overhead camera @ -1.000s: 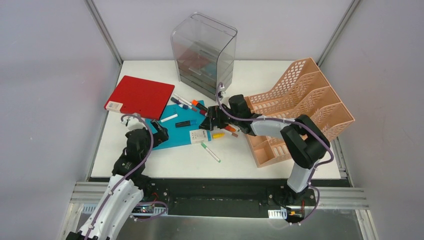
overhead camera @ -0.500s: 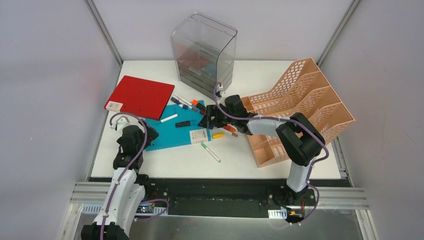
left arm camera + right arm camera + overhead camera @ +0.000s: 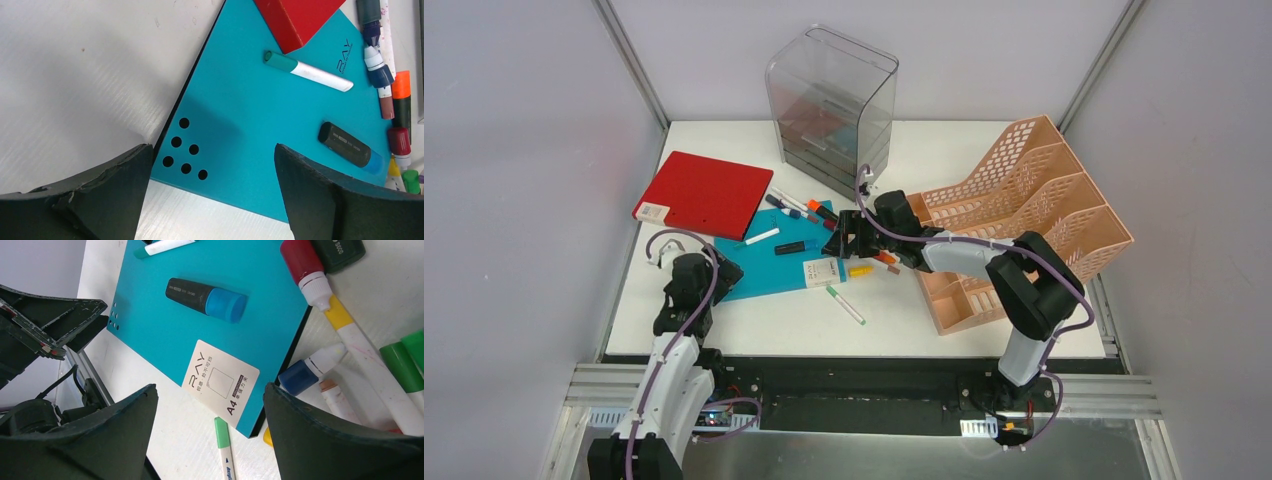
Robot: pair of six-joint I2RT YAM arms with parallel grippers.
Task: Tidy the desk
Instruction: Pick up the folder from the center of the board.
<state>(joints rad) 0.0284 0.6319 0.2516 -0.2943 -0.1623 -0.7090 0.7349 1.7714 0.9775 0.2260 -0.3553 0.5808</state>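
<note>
Teal is your anchor: the teal folder lies flat on the desk, and that white tabletop runs out from under it on every side. Your left gripper sits at the folder's near-left corner, where six punched holes show between its fingers; the jaws are spread wide and hold nothing. Your right gripper hangs above the folder's right end, also parted and empty, with a white label printed "RAY A4" framed between its fingers on the folder's near-right corner. On the folder itself you have a black marker with a blue cap near the middle and a white pen with a teal cap toward the far edge. A red folder lies beyond the teal one on its far-left side, one red corner overlapping the teal sheet. Loose markers are scattered on the desk just off the folder's far and right edges, and a green-capped pen lies just in front of its near-right corner. The clear grey drawer box stands well beyond the folder, and the peach file rack well to its right.
</note>
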